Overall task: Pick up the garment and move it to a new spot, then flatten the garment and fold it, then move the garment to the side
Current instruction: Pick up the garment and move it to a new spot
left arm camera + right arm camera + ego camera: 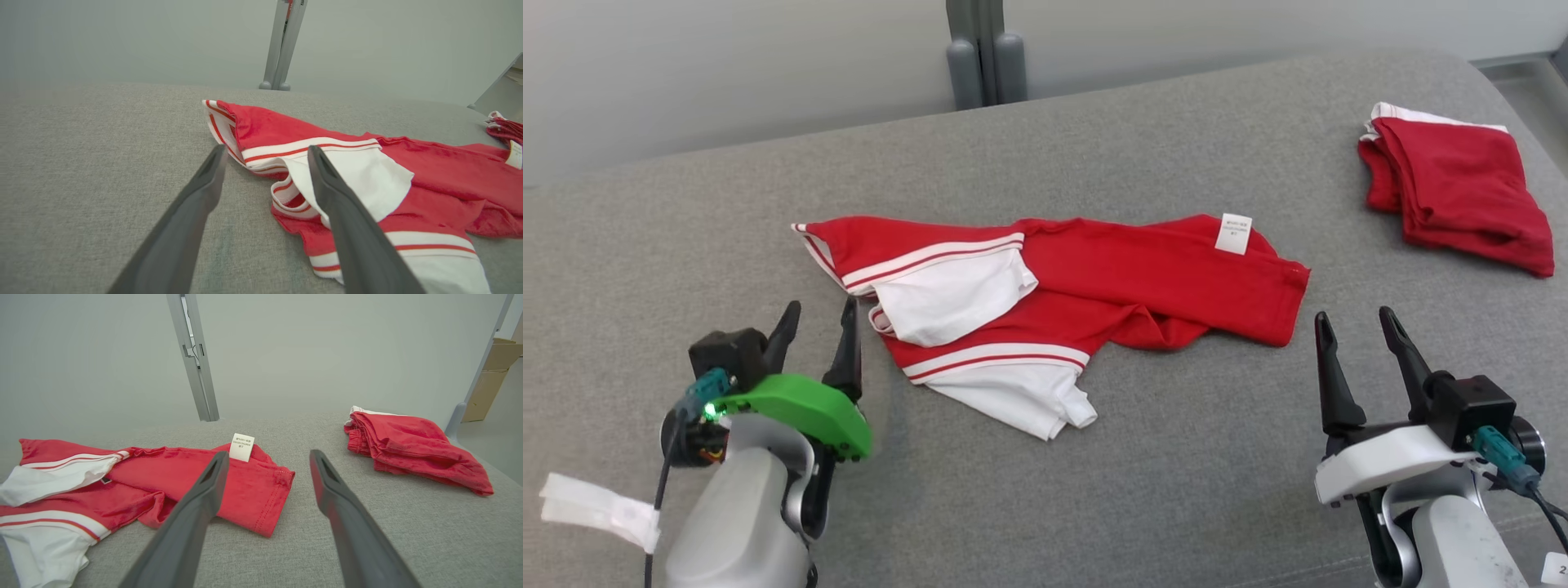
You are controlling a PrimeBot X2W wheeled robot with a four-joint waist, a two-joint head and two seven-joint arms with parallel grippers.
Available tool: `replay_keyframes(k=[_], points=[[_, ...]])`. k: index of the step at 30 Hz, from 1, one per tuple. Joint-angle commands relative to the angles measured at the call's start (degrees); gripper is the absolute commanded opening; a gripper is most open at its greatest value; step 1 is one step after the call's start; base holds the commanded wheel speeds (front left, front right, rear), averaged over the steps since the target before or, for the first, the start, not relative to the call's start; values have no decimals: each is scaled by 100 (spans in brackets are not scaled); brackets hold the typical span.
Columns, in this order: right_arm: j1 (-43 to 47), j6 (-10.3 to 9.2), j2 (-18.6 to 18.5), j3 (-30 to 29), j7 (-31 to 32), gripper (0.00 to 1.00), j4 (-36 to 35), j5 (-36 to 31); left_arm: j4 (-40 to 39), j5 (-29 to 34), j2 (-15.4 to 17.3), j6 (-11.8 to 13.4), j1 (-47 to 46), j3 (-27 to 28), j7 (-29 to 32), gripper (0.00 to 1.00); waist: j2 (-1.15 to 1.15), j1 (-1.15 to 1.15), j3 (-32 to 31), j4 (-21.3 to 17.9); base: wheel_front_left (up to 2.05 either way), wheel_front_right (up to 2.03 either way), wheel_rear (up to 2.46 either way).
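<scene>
Subject: one red jersey shirt [1094, 278] with white sleeves and red-and-white striped trim. It lies near the middle of the grey fabric-covered surface [1176, 474], between the two arms.

Condition: not flat. The body is bunched lengthwise and doubled over itself. One white sleeve [956, 294] is turned across the chest. The other white sleeve [1021, 400] trails toward the robot. The white care label [1233, 233] stands exposed at the far right end, which suggests that part lies inside out or flipped over.

Left pincer [821, 314]: jaws apart, nothing between them. It sits low over the surface just beside the shirt's striped left edge. The left wrist view shows one finger [339, 204] crossing in front of the sleeve; whether it touches the cloth cannot be told.

Right pincer [1354, 322]: jaws apart, empty. It is near the stitched hem corner [1294, 286] and clear of it.

Other item: a folded red garment [1462, 192] at the far right of the surface, well apart from the shirt.

Assessment: the shirt appears set down at its working spot, so the flattening step is judged to be in hand. No fold is made yet.

Next move calls for one grip at each end. The left should take the striped edge or shoulder and the right the hem corner. Both should then draw outward to open the body, and the sleeve lying across the chest must be turned out before folding.
</scene>
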Motion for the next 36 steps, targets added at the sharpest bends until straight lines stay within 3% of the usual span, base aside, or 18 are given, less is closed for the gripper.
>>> replay_keyframes(k=[1, 17, 36], points=[[124, -9, -10, -20, 0, 100, 22, -61, -211, 60, -40, 64, 226, 93, -24, 100, 0, 0, -267, 202, 0, 0, 0], [634, -9, -11, 94, -31, 100, 146, 284, -2493, 895, -473, 556, 2586, 992, -23, 100, 0, 0, -626, 433, 0, 0, 0], [490, -9, -12, 513, -38, 100, 257, 369, -2855, 1168, -631, 546, 2927, 1153, -18, 100, 0, 0, -647, 473, 0, 0, 0]])
